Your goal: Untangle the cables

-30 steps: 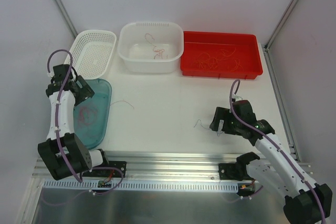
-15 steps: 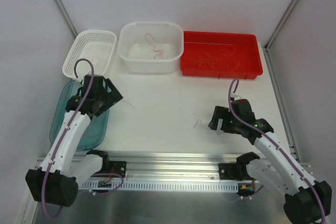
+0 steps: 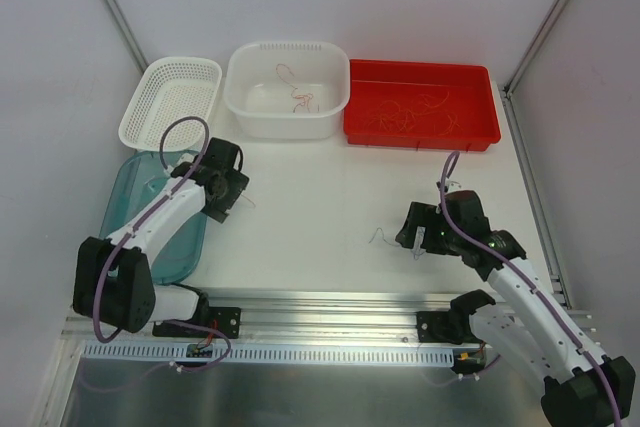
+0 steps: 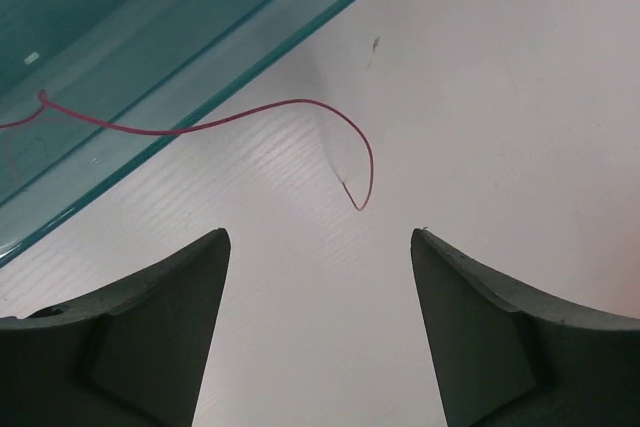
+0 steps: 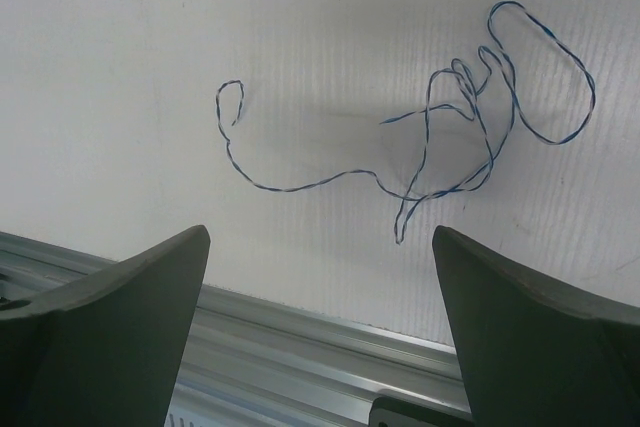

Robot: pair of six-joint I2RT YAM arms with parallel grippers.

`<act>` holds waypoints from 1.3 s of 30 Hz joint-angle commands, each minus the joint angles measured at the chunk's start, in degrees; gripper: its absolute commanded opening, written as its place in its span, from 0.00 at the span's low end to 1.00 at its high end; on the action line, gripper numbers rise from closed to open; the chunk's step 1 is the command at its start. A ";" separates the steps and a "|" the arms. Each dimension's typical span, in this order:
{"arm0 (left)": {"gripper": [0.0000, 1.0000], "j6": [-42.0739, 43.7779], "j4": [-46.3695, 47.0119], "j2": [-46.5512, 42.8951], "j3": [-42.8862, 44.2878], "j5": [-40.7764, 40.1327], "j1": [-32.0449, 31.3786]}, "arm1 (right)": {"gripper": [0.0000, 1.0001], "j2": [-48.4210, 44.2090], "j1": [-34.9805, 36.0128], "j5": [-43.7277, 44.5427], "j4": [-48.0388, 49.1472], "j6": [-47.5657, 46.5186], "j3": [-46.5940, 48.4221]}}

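A thin red cable [image 4: 300,105] runs from the teal tray [image 4: 120,67] over its rim onto the white table and ends in a hook just ahead of my left gripper [image 4: 320,234], which is open and empty above the table. In the top view that gripper [image 3: 232,203] is at the tray's right rim [image 3: 198,209]. A blue-white twisted cable [image 5: 440,137] lies in loose loops on the table ahead of my right gripper [image 5: 320,232], which is open and empty. In the top view this cable [image 3: 384,237] lies just left of the right gripper [image 3: 406,239].
At the back stand a white mesh basket [image 3: 170,97], a white tub [image 3: 288,119] holding a few reddish cables [image 3: 298,97], and a red tray [image 3: 420,134] with several thin cables [image 3: 410,112]. A metal rail [image 5: 300,347] runs along the table's near edge.
My left arm has swung from the far left, across the teal tray, to the tray's right rim by the red cable's end. The right arm has barely moved.
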 commanded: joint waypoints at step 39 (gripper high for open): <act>0.04 35.48 -2.76 -8.49 8.86 11.01 33.20 | 0.99 -3.54 0.26 1.55 -4.08 -3.11 2.05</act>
